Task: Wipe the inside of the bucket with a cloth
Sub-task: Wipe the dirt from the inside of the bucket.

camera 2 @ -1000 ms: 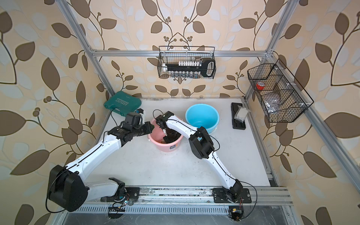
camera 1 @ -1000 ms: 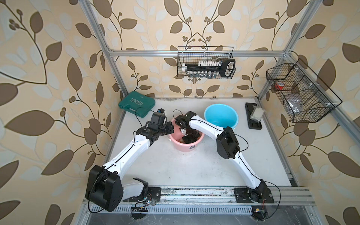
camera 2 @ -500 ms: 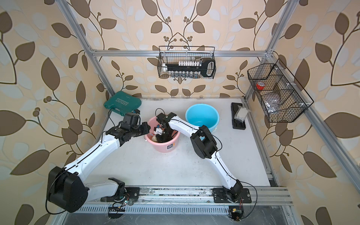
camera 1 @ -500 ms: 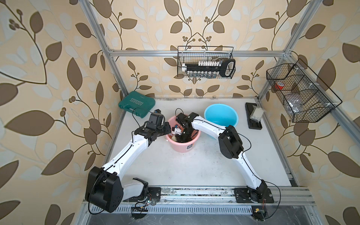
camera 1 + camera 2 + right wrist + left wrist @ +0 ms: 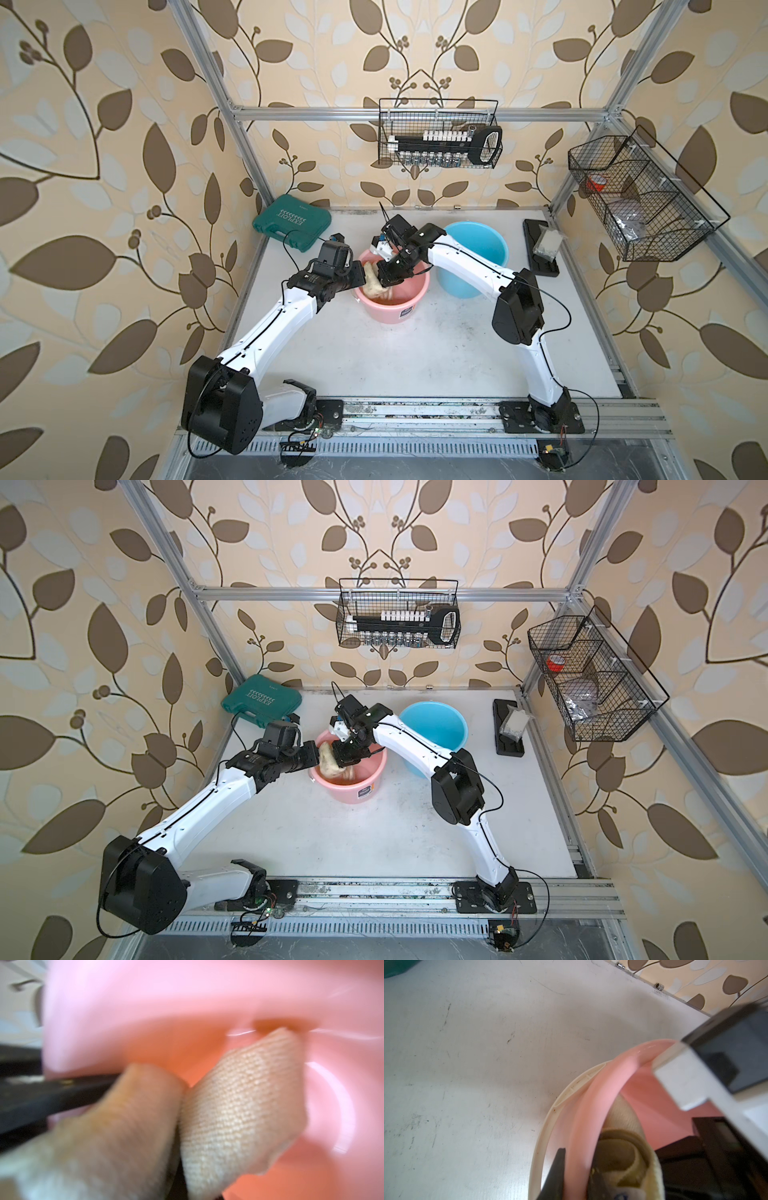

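shows, in both top views, a round pink plastic bucket [image 5: 392, 318] [image 5: 353, 793] upright on the scuffed white counter [image 5: 415, 357], in the back half and left of the middle. has a round light-blue plastic bucket [image 5: 459, 286] just beside it, towards the right back corner; cannot tell whether touching, with the right arm across the gap.

finds the left pincer [image 5: 360, 277] [image 5: 578, 1176] clenched on the pink rim at the side nearest the counter's left edge. confirms it in the left wrist view: one dark finger [image 5: 557, 1174] outside the rim, the other inside, the rim between them, and a cream-white handle [image 5: 571, 1093] folded down along the outside.

finds the right pincer [image 5: 385, 275] [image 5: 343, 757] reaching in over the back of the rim and grasping a soft pale-yellow towel-like cloth [image 5: 372, 283] [image 5: 328, 760].

places the cloth inside the pink plastic bucket, bunched against the left inner wall at rim height, its lower end hanging towards the bottom, right beside the inner finger of the left pincer. shows a small white tag with blue print [image 5: 631, 1194] on it. gives, in the blurred right wrist view, woven folds [image 5: 239, 1105] bulging on either side of a dark finger, with pink wall all round.

elsewhere: a dark-green plastic tool case [image 5: 291, 220] near the left back corner, a flat black tray [image 5: 540, 266] holding a clear bag along the right edge, and two black wire baskets, on the back wall [image 5: 436, 137] and on the right wall [image 5: 640, 199].
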You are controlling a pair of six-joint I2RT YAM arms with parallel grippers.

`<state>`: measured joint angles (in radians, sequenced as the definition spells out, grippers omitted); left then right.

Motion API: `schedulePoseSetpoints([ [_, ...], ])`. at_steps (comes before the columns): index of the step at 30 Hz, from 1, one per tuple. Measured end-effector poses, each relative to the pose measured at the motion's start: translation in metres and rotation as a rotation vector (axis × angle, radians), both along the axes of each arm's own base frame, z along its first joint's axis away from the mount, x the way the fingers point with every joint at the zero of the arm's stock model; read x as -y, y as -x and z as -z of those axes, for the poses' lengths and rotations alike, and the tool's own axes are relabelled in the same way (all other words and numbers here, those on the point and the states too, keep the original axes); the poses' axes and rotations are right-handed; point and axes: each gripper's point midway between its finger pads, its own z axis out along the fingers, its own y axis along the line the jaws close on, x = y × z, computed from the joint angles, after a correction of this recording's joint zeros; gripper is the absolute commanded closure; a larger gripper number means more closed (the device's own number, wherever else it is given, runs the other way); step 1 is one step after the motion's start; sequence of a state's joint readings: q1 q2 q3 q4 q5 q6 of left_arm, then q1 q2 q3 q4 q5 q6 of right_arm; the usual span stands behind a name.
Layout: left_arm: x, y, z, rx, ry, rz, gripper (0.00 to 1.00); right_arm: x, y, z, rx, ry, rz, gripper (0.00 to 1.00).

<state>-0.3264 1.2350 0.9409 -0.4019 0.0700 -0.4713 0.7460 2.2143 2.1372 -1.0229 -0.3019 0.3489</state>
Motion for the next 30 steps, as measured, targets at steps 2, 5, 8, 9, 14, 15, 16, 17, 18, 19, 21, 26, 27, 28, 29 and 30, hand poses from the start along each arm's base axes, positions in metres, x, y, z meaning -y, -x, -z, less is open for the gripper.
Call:
schedulePoseSetpoints([
  [2,0.0,0.002,0.0,-0.002,-0.003,0.005,1.0,0.022,-0.016,-0.006,0.089,0.113,0.053,1.0],
  [5,0.0,0.004,-0.002,-0.003,-0.013,0.016,1.0,0.054,-0.033,-0.011,0.203,0.285,0.107,1.0],
  [8,0.001,0.004,-0.007,0.002,-0.016,0.027,1.0,0.079,-0.039,-0.011,0.289,0.446,0.11,1.0],
  [9,0.001,0.003,-0.009,0.003,-0.016,0.031,1.0,0.083,-0.038,-0.013,0.307,0.481,0.103,1.0],
  [14,0.006,-0.003,-0.028,0.037,-0.018,0.05,1.0,0.091,-0.043,-0.027,0.413,0.635,0.081,1.0],
  [15,0.007,-0.005,-0.031,0.045,-0.018,0.051,1.0,0.094,-0.042,-0.026,0.418,0.66,0.077,1.0],
  [16,0.007,-0.006,-0.035,0.053,-0.017,0.053,1.0,0.097,-0.04,-0.024,0.416,0.689,0.071,1.0],
  [17,0.007,-0.006,-0.036,0.049,-0.018,0.054,1.0,0.098,-0.038,-0.021,0.414,0.703,0.065,1.0],
  [18,0.008,-0.005,-0.035,0.043,-0.026,0.057,1.0,0.098,-0.035,-0.02,0.415,0.713,0.059,1.0],
  [19,0.008,-0.005,-0.033,0.033,-0.032,0.061,1.0,0.099,-0.031,-0.018,0.407,0.726,0.046,1.0],
  [21,0.008,-0.005,-0.033,0.025,-0.046,0.072,1.0,0.103,-0.018,-0.009,0.369,0.747,0.012,1.0],
  [26,0.014,-0.009,-0.042,0.044,-0.061,0.107,1.0,0.095,0.024,0.017,0.171,0.657,-0.072,1.0],
  [27,0.016,-0.009,-0.043,0.046,-0.06,0.111,1.0,0.089,0.033,0.021,0.124,0.613,-0.084,1.0],
  [28,0.017,-0.01,-0.043,0.047,-0.058,0.113,1.0,0.084,0.041,0.023,0.086,0.573,-0.092,1.0],
  [29,0.017,-0.01,-0.044,0.048,-0.059,0.114,1.0,0.075,0.049,0.024,0.041,0.516,-0.097,1.0],
  [30,0.016,-0.009,-0.043,0.042,-0.062,0.115,1.0,0.065,0.055,0.024,0.005,0.455,-0.098,1.0],
])
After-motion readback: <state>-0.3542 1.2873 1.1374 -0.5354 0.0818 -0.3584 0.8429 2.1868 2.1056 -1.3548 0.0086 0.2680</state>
